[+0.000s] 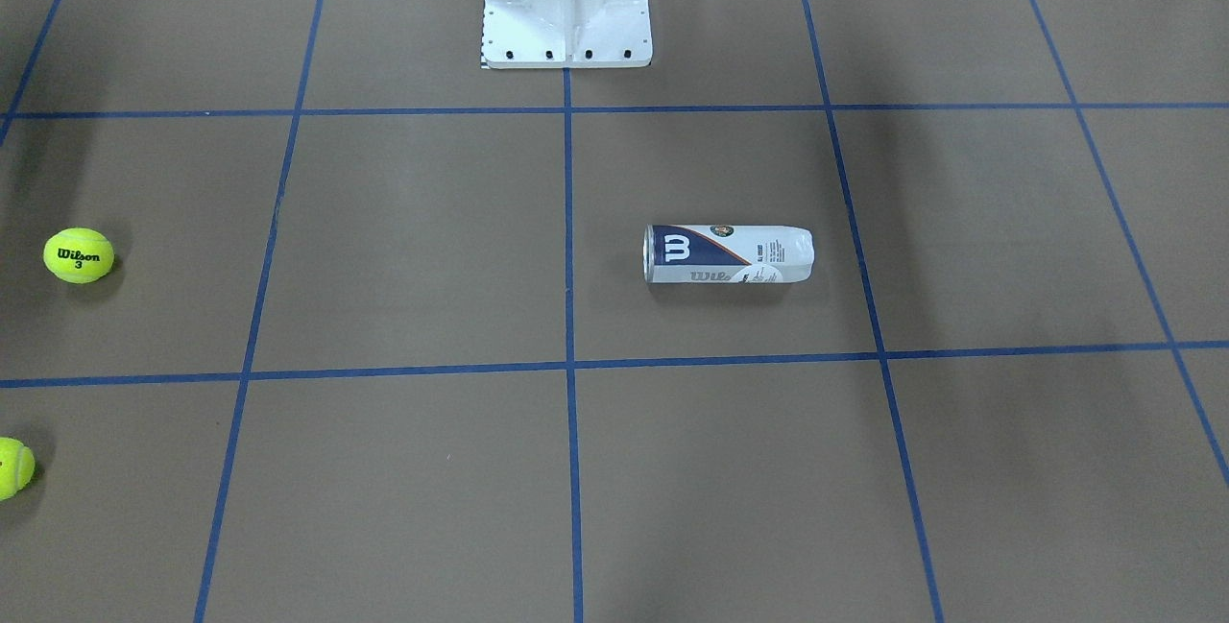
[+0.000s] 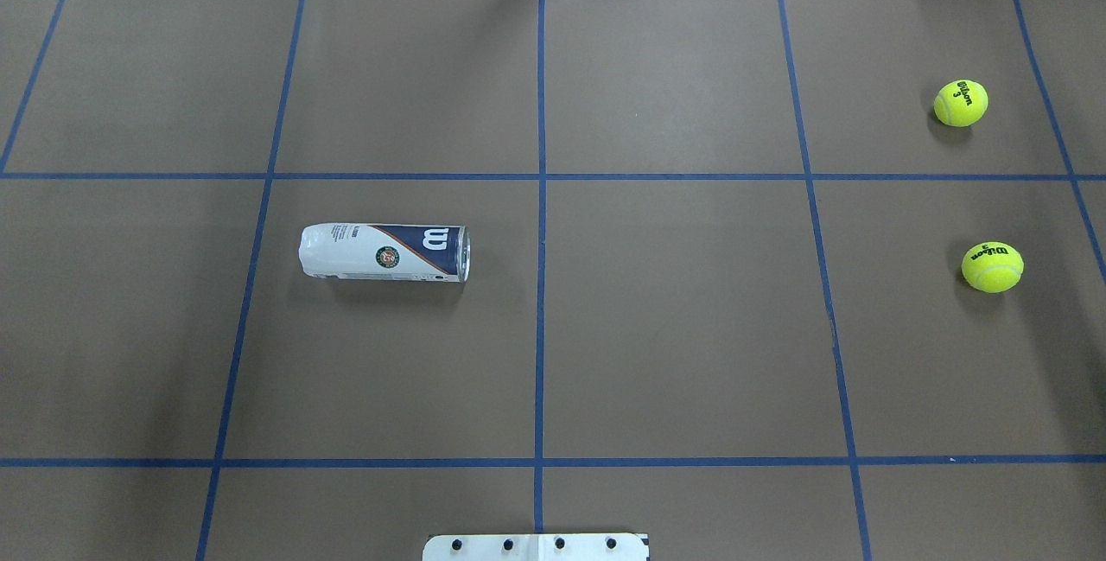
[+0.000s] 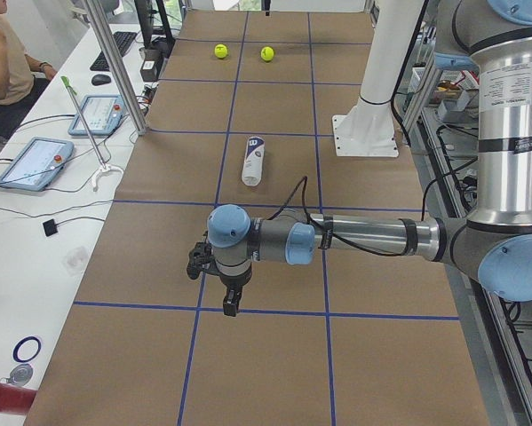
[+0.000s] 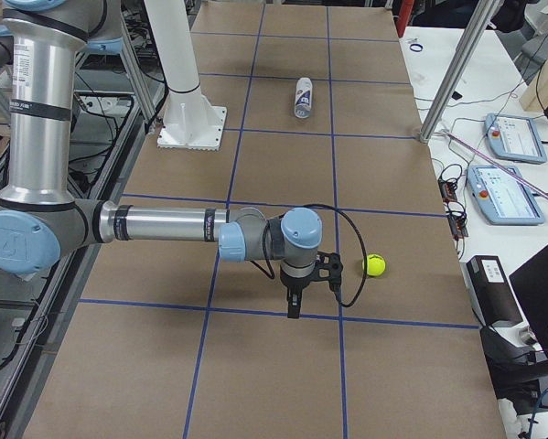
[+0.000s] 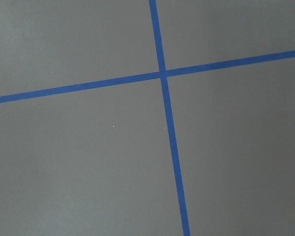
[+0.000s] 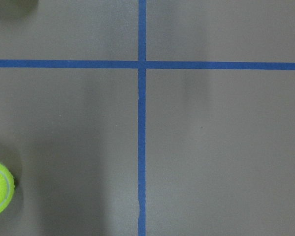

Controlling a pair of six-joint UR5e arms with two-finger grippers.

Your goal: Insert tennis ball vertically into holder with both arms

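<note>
We see the left arm (image 3: 363, 235) stretched level over the left end of the table (image 2: 674, 328), with the left gripper (image 3: 232, 306) pointing straight down. The right arm (image 4: 164, 224) mirrors it at the other end, its right gripper (image 4: 294, 306) also pointing down. We cannot tell how either pair of jaws stands. In the overhead view the holder (image 2: 384, 252) lies on its side at 9 o'clock from centre, mouth toward 3 o'clock. The tennis ball (image 2: 993, 266) sits at 3 o'clock and a second ball (image 2: 961, 103) at 2 o'clock, both well apart from the holder.
</note>
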